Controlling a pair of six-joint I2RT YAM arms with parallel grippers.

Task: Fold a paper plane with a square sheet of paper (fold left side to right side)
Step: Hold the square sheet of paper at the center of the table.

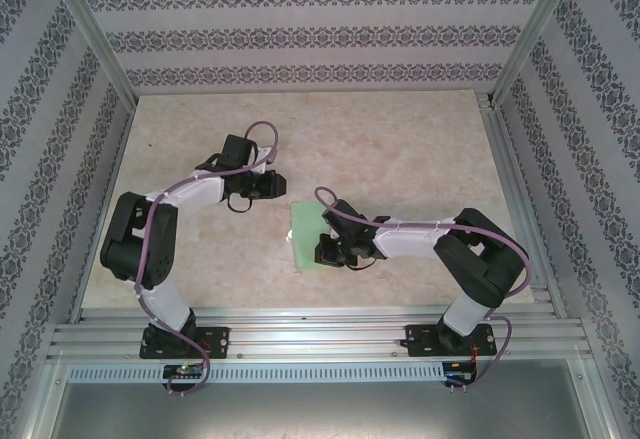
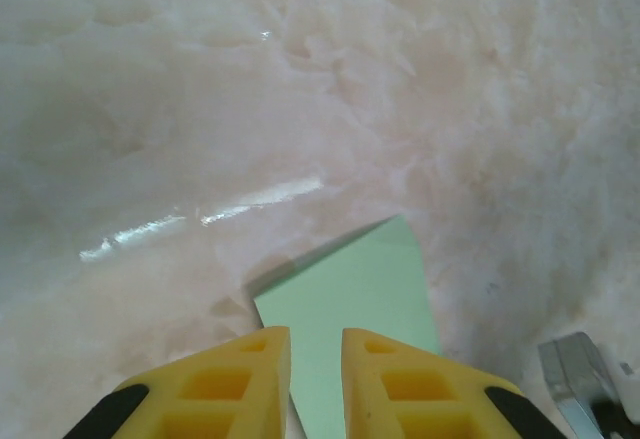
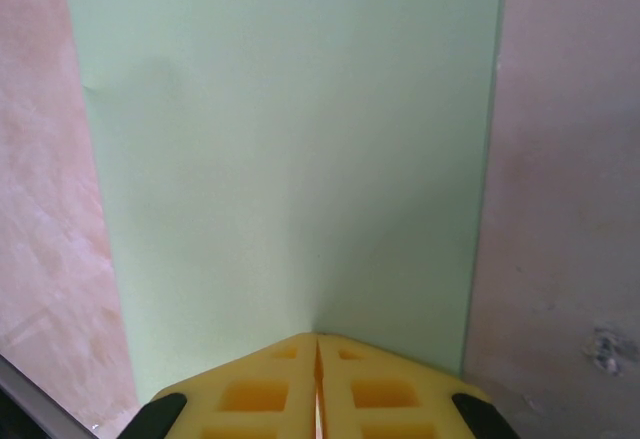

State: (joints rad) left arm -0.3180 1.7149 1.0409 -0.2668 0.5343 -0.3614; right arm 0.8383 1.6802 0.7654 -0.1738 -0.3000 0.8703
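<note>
The square sheet of paper [image 1: 303, 231] is light mint green and lies on the table between the two arms, narrower than it is long. My left gripper [image 1: 284, 185] hovers over its far left corner. In the left wrist view the yellow fingers [image 2: 250, 369] stand a narrow gap apart, and the paper [image 2: 365, 284] shows through that gap with nothing clamped. My right gripper [image 1: 325, 251] is on the sheet's near right part. In the right wrist view it [image 3: 317, 344] is shut, its tips touching the paper [image 3: 290, 159], where a faint bend line runs upward.
The pale marbled tabletop [image 1: 400, 159] surrounds the sheet. Aluminium rails [image 1: 320, 334] run along the near edge by the arm bases. Patterned walls [image 1: 300, 39] and metal posts close in the back and sides. A grey metal part [image 2: 575, 374] sits right of the left fingers.
</note>
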